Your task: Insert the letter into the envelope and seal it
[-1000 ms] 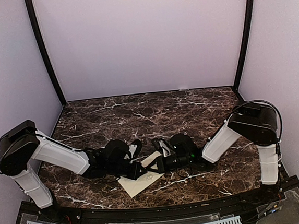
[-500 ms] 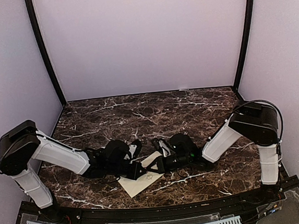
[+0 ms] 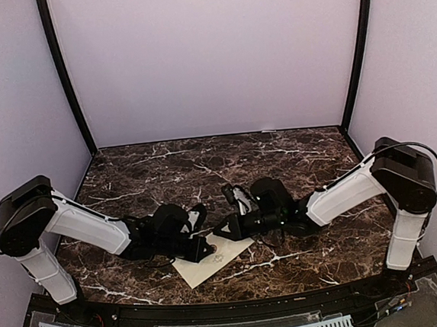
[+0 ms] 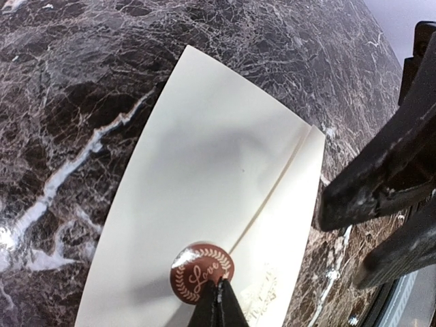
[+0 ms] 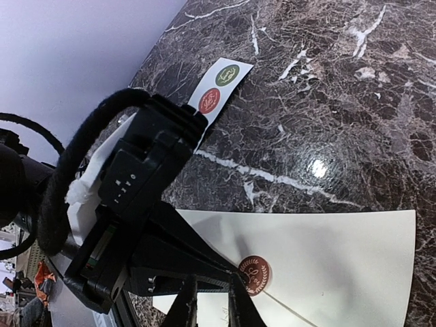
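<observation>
Squarely now: we press sticker [image 4: 197, 271] onto envelope [image 4: 204, 170], left gripper [image 4: 218, 303] tips together, right gripper [image 5: 210, 306] barely parted.

Round red-brown sticker [image 4: 201, 272] on the cream envelope [image 4: 204, 157], set over the flap's edge: white cursive "Love" ringed by a white laurel wreath, legible in the left wrist view. In the right wrist view the same sticker shows wreath and script, too small to read. Faint gold print [image 4: 262, 300] on the envelope just beside that sticker: ornamental, not legible. White sticker strip [image 5: 219, 87] lying on the counter [image 5: 327, 102]: one green round sticker [image 5: 227, 75] and one red round sticker [image 5: 210, 100], each with a pale wreath and a script mark, neither readable. Top view: only a small faint mark on the envelope, unreadable.
</observation>
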